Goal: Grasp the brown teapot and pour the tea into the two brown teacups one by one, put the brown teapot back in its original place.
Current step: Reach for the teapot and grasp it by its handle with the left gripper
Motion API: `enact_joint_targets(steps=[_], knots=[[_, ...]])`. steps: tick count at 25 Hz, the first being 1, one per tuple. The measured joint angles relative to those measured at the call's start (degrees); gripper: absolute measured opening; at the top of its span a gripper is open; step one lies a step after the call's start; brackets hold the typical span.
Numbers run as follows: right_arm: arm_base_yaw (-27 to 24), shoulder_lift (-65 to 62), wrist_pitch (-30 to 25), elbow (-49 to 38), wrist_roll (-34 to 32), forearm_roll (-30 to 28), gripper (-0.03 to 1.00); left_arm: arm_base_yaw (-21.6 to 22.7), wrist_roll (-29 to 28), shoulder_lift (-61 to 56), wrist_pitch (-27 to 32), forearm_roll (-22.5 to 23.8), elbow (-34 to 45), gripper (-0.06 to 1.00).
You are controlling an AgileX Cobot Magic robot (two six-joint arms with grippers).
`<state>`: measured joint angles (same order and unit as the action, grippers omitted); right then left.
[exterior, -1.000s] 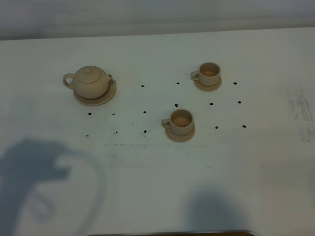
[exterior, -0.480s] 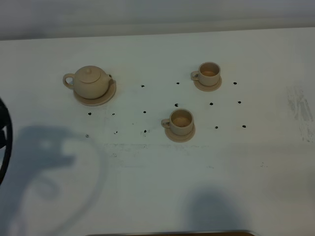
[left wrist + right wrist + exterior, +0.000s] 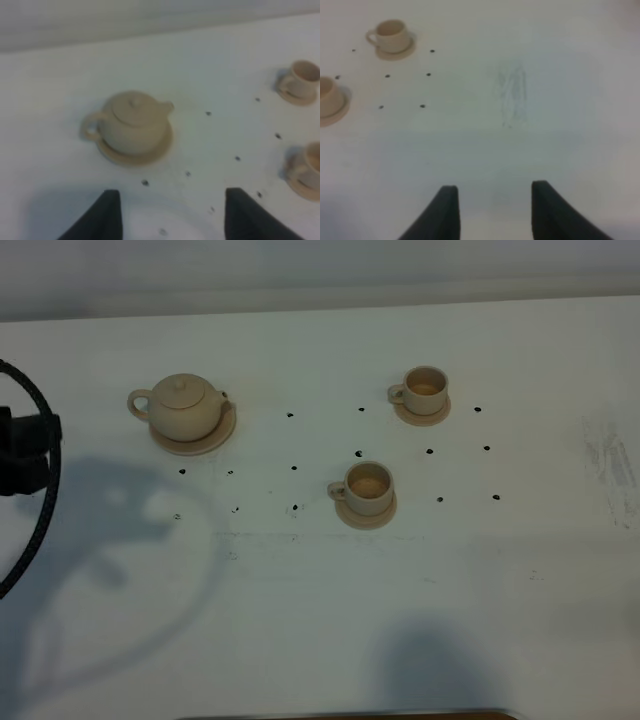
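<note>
White tabletop bears the brown teapot on its saucer; left hand and right hand gape empty.

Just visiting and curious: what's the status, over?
Left end effector open, empty, facing teapot. Right end effector open, empty. Teapot on saucer, untouched. Nothing in between.

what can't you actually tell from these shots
- Tea in the teapot: lid on in both views showing it.
- Far cup and near cup contents: too small in high view, blurred in wrist views.
- Left arm: mostly cut off by the high view's left edge.
</note>
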<state>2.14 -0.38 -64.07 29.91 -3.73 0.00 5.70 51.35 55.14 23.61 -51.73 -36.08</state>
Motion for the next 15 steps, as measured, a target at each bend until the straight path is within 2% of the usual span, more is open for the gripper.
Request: enact_joint_targets(steps=[3, 8, 15], knots=[[-0.91, 0.0, 0.0, 0.0, 0.0, 0.0, 0.35, 0.0, 4.01, 2.35, -0.51, -2.38, -0.48, 0.41], [-0.97, 0.0, 0.0, 0.0, 0.0, 0.0, 0.35, 0.0, 9.08, 8.19, 1.98, -5.94, -3.98, 0.4], [-0.97, 0.0, 0.0, 0.0, 0.0, 0.0, 0.35, 0.0, 12.3, 11.33, 2.55, -6.69, -7.83, 0.4]])
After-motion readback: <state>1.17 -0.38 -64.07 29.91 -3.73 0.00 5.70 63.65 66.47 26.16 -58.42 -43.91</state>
